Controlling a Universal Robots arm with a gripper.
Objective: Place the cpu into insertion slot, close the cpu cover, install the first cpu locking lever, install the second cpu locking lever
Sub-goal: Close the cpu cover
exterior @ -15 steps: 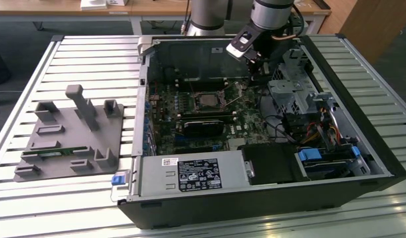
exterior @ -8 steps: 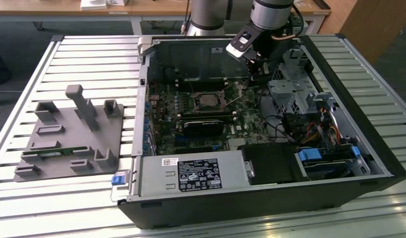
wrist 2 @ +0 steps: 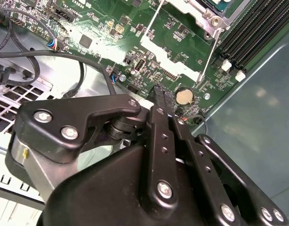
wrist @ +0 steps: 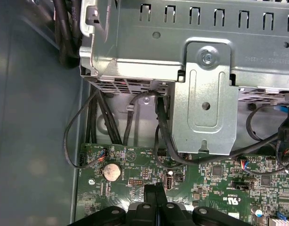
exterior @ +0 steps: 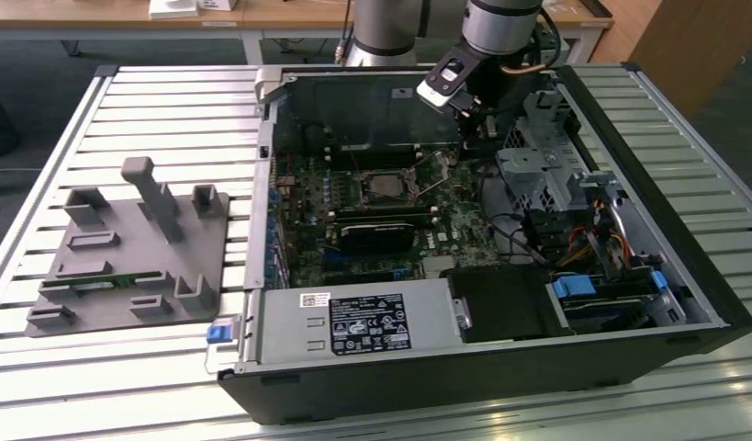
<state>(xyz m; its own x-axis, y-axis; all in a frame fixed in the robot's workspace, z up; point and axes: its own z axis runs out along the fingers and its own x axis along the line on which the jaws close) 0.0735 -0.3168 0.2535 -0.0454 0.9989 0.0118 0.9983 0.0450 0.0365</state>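
Over the far right corner of the green circuit board (exterior: 388,230), inside the open computer case (exterior: 499,367) on the slatted tabletop (exterior: 130,110), the end effector (exterior: 477,131) hangs with its tips just above the board. In both wrist views its two black fingers (wrist 2: 158,101) are pressed together into a narrow point, and nothing shows between them. The tip (wrist: 155,190) sits just beside the round coin battery (wrist: 111,172) and close under the metal drive cage (wrist: 205,108). The socket (exterior: 382,186) lies well apart from it, toward the exterior view's left and nearer the camera, roughly mid-board. It is a square with a silver rim and a light tan middle. Whether the chip already rests in it, I cannot tell. Two thin wire levers (wrist 2: 208,54) run along the socket's sides with their long axes pointing roughly toward the end effector. One of them (exterior: 440,188) slants up on the socket's right side, so I judge it unlatched. That lever is the part of the socket closest to the tip.
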